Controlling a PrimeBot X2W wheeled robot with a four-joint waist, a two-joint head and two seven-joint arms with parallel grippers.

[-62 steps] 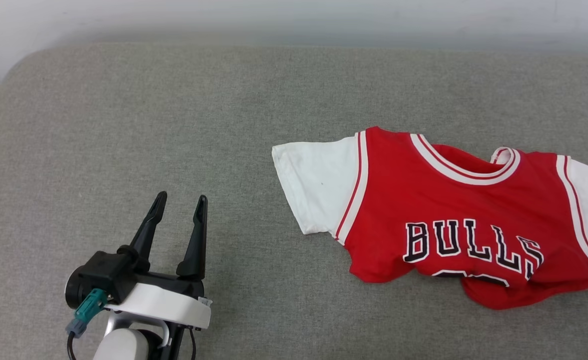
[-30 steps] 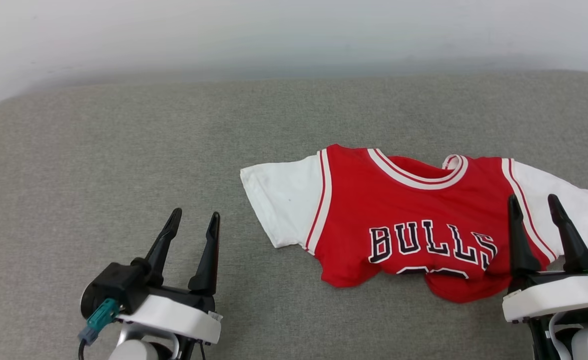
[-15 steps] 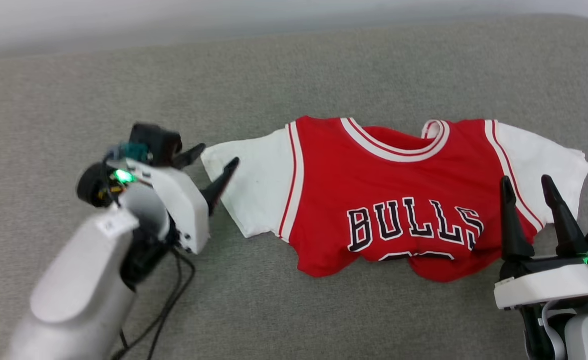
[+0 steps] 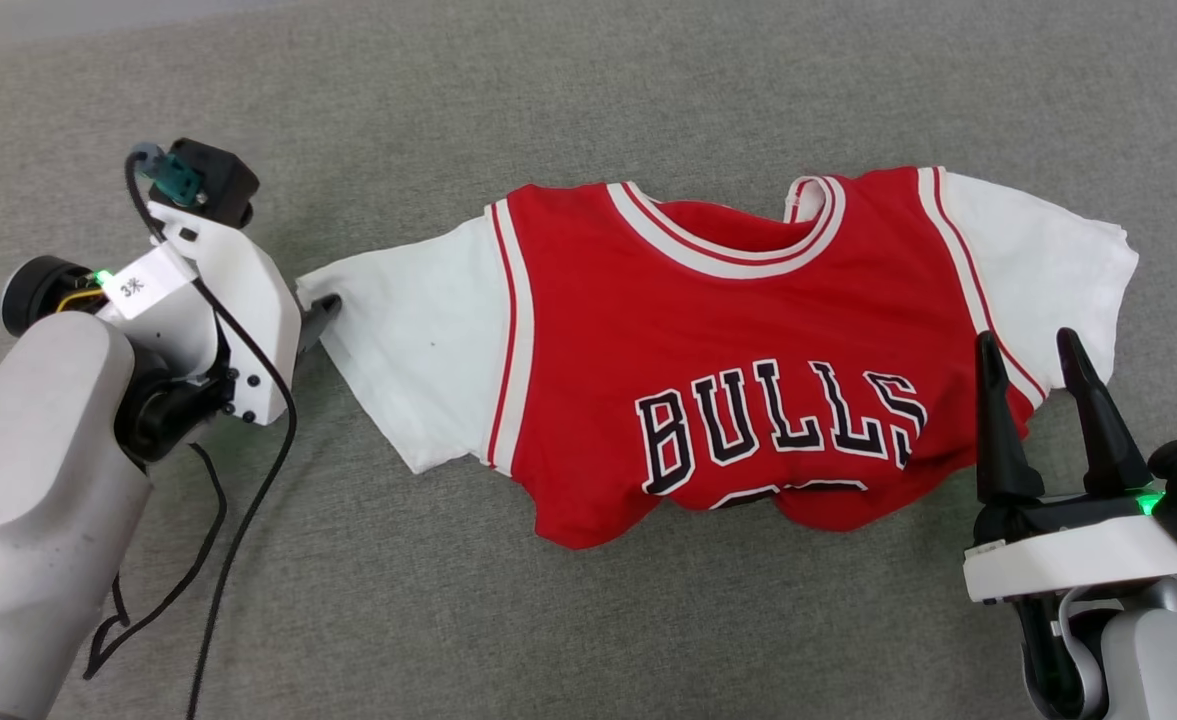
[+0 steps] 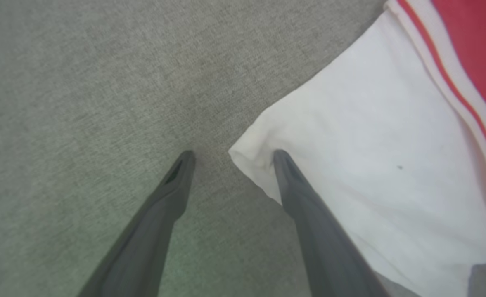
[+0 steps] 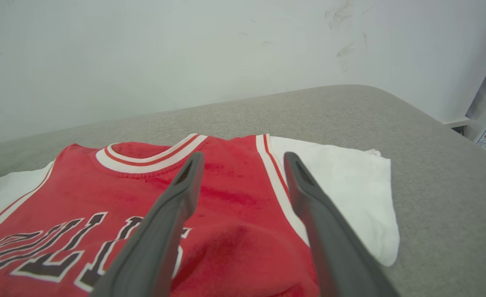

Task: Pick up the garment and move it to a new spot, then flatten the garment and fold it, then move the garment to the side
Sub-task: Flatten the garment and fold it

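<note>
**L tool at sleeve corner, both tools open**

The garment (image 4: 708, 330) lies front-up on the grey fabric worktop (image 4: 548, 90), collar away from the robot, "BULLS" readable, lower hem bunched under. L tool (image 4: 320, 312) is low at the corner of the near white sleeve (image 4: 408, 340), spread open. In the L wrist view 1 finger (image 5: 284, 163) rests on the sleeve corner and the other on bare worktop, w/ nothing pinched yet. R tool (image 4: 1023, 340) is spread too, holding nothing, w/ its tips over the red body and white sleeve by the striped trim. Contact there is unclear.
</note>
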